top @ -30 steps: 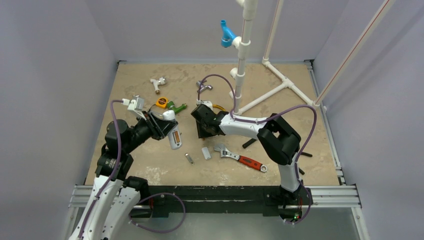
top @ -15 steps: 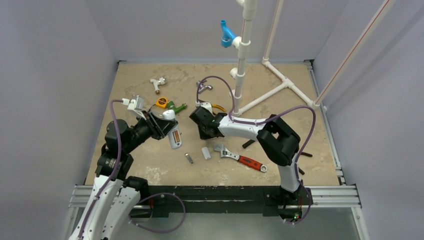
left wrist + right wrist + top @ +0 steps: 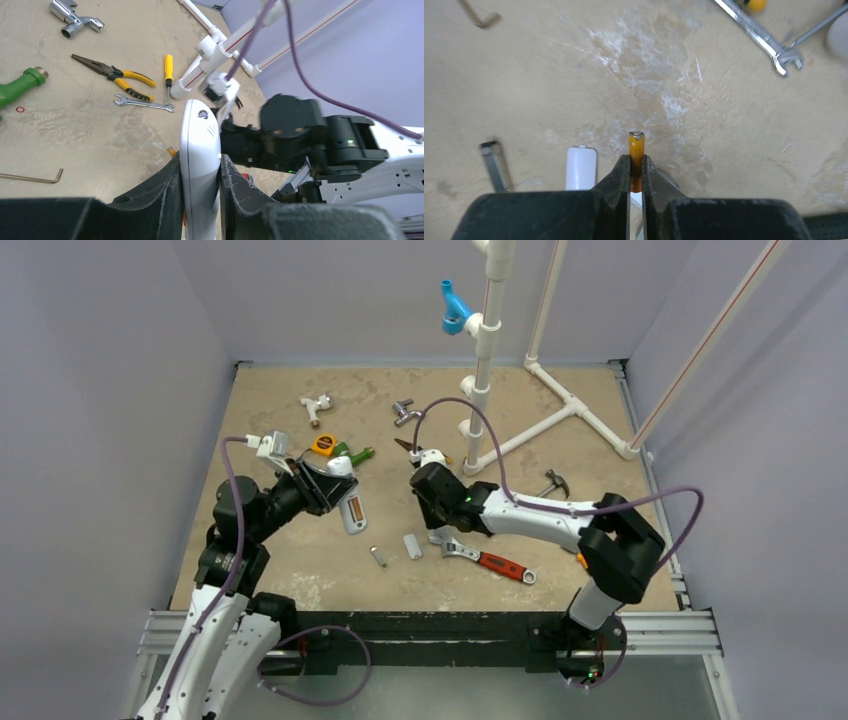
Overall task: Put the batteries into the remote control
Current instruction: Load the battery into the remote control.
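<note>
My left gripper (image 3: 200,172) is shut on the white remote control (image 3: 199,140) and holds it edge-on above the table. In the top view the left gripper (image 3: 335,495) holds the remote (image 3: 348,508) tilted, and an orange battery (image 3: 352,511) shows in its open back. My right gripper (image 3: 635,165) is shut on the other orange battery (image 3: 636,145), which stands out past the fingertips over the bare table. In the top view the right gripper (image 3: 437,518) sits to the right of the remote, apart from it.
The loose white cover (image 3: 581,167) and a small grey metal cylinder (image 3: 494,165) lie left of my right fingers. A red-handled wrench (image 3: 490,558) lies nearer the front. Pliers (image 3: 115,75), a spanner (image 3: 142,104), a green tap (image 3: 352,454) and the white pipe frame (image 3: 480,390) lie farther back.
My right gripper has drawn back to the right, away from the remote, and its elbow has swung out right. The left gripper still holds the remote in almost the same place.
</note>
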Controlling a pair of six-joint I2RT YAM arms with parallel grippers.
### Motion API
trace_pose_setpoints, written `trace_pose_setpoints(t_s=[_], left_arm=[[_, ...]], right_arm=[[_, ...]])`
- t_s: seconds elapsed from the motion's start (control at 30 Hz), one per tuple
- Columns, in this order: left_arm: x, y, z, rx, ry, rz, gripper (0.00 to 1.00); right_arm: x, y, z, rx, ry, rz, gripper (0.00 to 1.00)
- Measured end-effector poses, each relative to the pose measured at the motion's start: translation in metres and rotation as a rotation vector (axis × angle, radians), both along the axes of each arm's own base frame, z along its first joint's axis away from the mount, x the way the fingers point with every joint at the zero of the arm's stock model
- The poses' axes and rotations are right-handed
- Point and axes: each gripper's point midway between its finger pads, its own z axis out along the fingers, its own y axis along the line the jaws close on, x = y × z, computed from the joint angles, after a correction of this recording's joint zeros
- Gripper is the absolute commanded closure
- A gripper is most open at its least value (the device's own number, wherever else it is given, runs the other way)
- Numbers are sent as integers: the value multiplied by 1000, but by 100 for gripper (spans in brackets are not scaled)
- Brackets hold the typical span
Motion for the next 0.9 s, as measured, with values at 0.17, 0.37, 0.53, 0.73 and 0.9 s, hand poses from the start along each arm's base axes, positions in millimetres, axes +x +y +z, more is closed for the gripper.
trace_pose_setpoints(t_s=[0.17, 0.37, 0.53, 0.73, 0.9], left_arm=[[7, -3, -5, -50, 17, 8, 100], [21, -8, -15, -147, -6, 17, 100], [29, -13, -36, -266, -25, 18, 100], [28, -23, -21, -366, -107, -18, 100], [23, -33, 2, -432, -185, -63, 100]], right_arm=[[9, 8, 69, 131, -150, 58, 100], [-5, 3, 143, 323, -287, 126, 100], [-20, 7, 198, 458, -343, 201, 100], [-35, 35, 235, 587, -302, 312, 100], [-42, 49, 227, 611, -229, 340, 100]])
